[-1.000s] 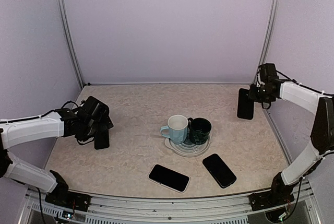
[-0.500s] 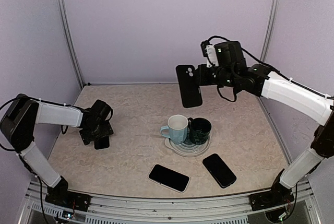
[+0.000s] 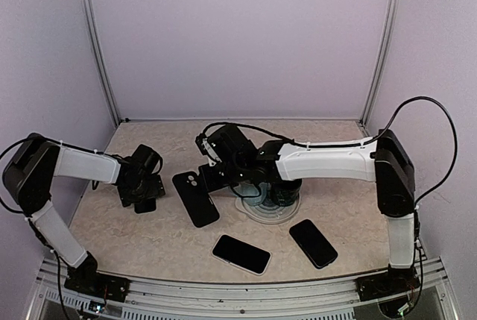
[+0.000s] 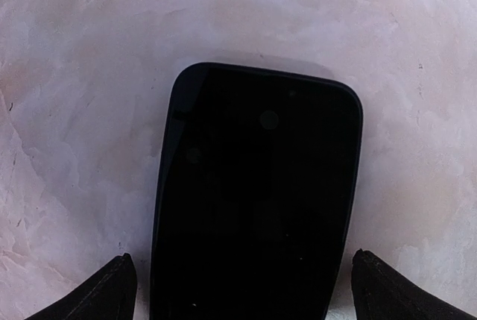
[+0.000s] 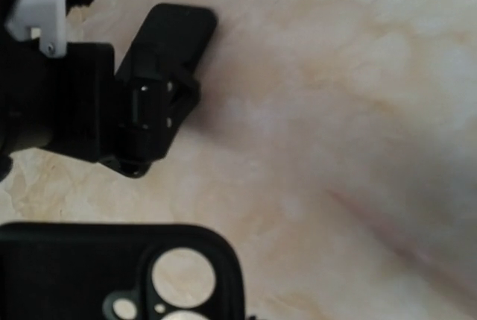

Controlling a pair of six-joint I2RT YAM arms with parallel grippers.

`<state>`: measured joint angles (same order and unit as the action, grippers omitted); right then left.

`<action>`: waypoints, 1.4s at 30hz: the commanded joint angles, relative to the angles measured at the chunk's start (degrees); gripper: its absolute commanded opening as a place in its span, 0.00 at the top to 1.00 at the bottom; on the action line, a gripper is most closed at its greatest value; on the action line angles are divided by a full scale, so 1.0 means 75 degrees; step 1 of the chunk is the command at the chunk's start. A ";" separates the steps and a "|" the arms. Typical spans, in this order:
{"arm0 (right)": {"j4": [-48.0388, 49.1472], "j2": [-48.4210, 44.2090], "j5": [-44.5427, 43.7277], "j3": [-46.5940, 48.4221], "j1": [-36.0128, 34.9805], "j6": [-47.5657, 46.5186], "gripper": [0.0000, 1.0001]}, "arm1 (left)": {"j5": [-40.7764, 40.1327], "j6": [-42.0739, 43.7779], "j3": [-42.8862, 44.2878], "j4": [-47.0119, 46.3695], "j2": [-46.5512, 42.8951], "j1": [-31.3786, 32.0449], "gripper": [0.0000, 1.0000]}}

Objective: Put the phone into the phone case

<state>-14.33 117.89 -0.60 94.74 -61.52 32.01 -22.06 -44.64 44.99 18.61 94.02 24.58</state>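
A black phone (image 4: 257,193) lies flat on the marbled table, at the left in the top view (image 3: 146,204). My left gripper (image 4: 246,290) is open over it, one fingertip on each side of its near end. My right arm reaches across to the table's middle left. My right gripper (image 3: 211,178) is shut on the top end of a black phone case (image 3: 196,199), held low just right of the phone. In the right wrist view the case (image 5: 112,271) shows its camera cut-outs, with the left gripper (image 5: 141,104) and the phone's end (image 5: 175,33) beyond it.
A light blue mug (image 3: 253,183) and a dark green mug (image 3: 287,186) stand on a round plate (image 3: 261,214) at the centre, under my right arm. Two more black phones (image 3: 241,253) (image 3: 313,243) lie near the front edge.
My right arm swung from the far right, high over the table, down to the middle left with the case. My left gripper came down to the phone on the table.
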 commanded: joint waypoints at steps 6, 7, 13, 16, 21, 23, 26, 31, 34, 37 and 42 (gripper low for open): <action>0.0218 0.1449 -0.0368 0.0801 -0.0363 0.0931 1.00 | 0.0161 0.0113 -0.0154 -0.0288 0.0493 0.0016 0.09; 0.0149 0.1526 -0.0353 0.0782 -0.0370 0.0961 1.00 | 0.0199 0.0097 -0.0155 -0.0296 0.0545 0.0016 0.11; -0.0495 0.1850 -0.0408 0.1019 -0.0563 0.0576 0.88 | 0.0346 0.0083 -0.0198 -0.0382 0.0609 0.0016 0.13; -0.0571 0.1760 -0.0530 0.0920 -0.0616 0.0443 0.79 | 0.0445 0.0083 -0.0145 -0.0317 0.0642 0.0016 0.14; -0.0243 0.1305 -0.0059 0.0698 -0.0634 -0.0470 0.69 | 0.0696 0.0029 -0.0211 -0.0380 0.0632 0.0016 0.17; -0.0023 0.0923 0.0634 0.0384 -0.0633 -0.1446 0.65 | 0.0833 0.0036 -0.0207 -0.0407 0.0652 0.0016 0.20; 0.0309 0.0058 0.1570 -0.0595 -0.0788 -0.3077 0.63 | 0.0981 0.0036 -0.0212 -0.0378 0.0756 0.0016 0.22; 0.0188 -0.0684 0.3466 -0.2006 -0.1059 -0.4191 0.79 | 0.0940 -0.0037 -0.0349 -0.0403 0.0612 0.0021 0.22; 0.0059 -0.0364 0.3413 -0.2142 -0.1129 -0.4105 0.94 | 0.0905 -0.0027 -0.0308 -0.0358 0.0606 0.0021 0.22; 0.0127 -0.0001 0.3203 -0.2029 -0.1183 -0.4123 1.00 | 0.0910 -0.0063 -0.0324 -0.0357 0.0619 0.0018 0.22; 0.0046 0.0352 0.2588 -0.1962 -0.1196 -0.3894 1.00 | 0.1025 -0.0149 -0.0351 -0.0429 0.0714 0.0016 0.23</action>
<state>-13.50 118.91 21.78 80.40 -70.39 2.76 -23.97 -43.46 44.93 14.98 95.74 24.58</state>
